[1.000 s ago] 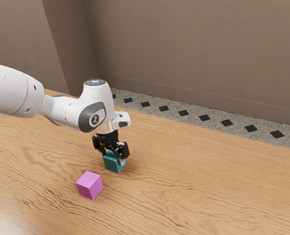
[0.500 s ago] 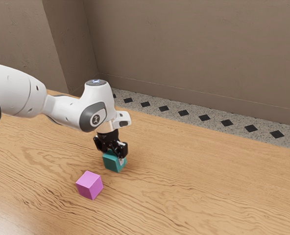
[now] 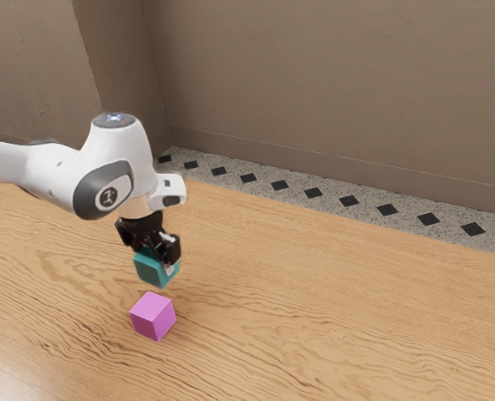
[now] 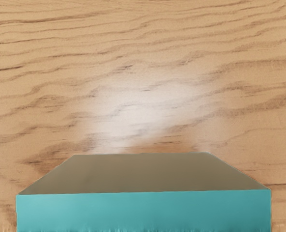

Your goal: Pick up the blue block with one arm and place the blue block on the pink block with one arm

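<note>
The teal-blue block (image 3: 154, 271) hangs in the air, clear of the wooden table, with my black gripper (image 3: 156, 257) shut on it from above. The pink block (image 3: 153, 315) rests on the table just below the held block, with a small gap between the two. In the wrist view the teal-blue block (image 4: 143, 210) spans the lower edge right under my hand, with bare wood grain beyond it.
The wooden table (image 3: 331, 301) stretches wide toward the exterior view's right. A speckled floor strip with black diamond tiles (image 3: 348, 200) runs behind the table, below the brown wall (image 3: 331, 83).
My gripper has lifted the teal-blue block off the table and carried it toward the exterior view's left. It now hangs above the pink block, which has not moved.
</note>
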